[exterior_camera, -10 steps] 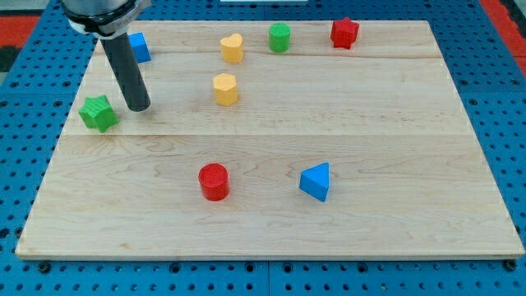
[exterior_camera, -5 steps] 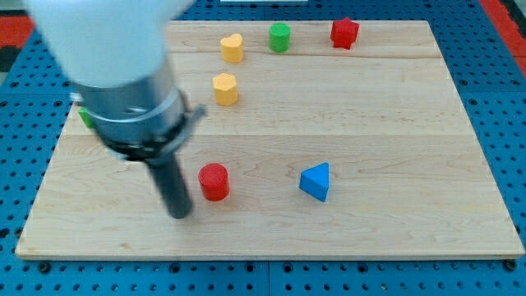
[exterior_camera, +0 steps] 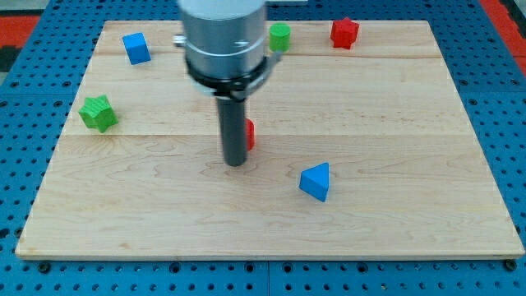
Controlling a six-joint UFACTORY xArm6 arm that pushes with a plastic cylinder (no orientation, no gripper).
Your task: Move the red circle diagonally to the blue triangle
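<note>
Blue pegboard [exterior_camera: 25, 99] w/ a grid of holes surrounds the scene; on it lies the table [exterior_camera: 394, 115], a pale wood board w/ long grain seams running left-right. Red strip at the view's top corners, too little shown to tell what it is.

Arm [exterior_camera: 223, 41]: big grey cylinder body w/ a black collar, coming down from 12 o'clock, upright, hiding the board's top-centre area. Below it the dark rod, straight, near vertical. End effector is only this rod, no jaws, so nothing to spread or clamp; my tip [exterior_camera: 236, 162] sits on the wood near board centre.

Red circle [exterior_camera: 249, 134]: mostly hidden behind the rod, only a red sliver shows at the rod's 3 o'clock edge, just above the tip; looks touching or just beside, can't tell which. Blue triangle [exterior_camera: 316, 182] lies at approx 4 o'clock from the tip, near but apart, w/ bare wood between.

Others, all well apart from the tip: green star [exterior_camera: 99, 113] at 10 o'clock near the left edge; blue cube [exterior_camera: 136, 48] at 11 o'clock, top left; green cylinder [exterior_camera: 280, 37] just beside the arm body at 1 o'clock; red star [exterior_camera: 344, 32] at 1–2 o'clock, top right.
</note>
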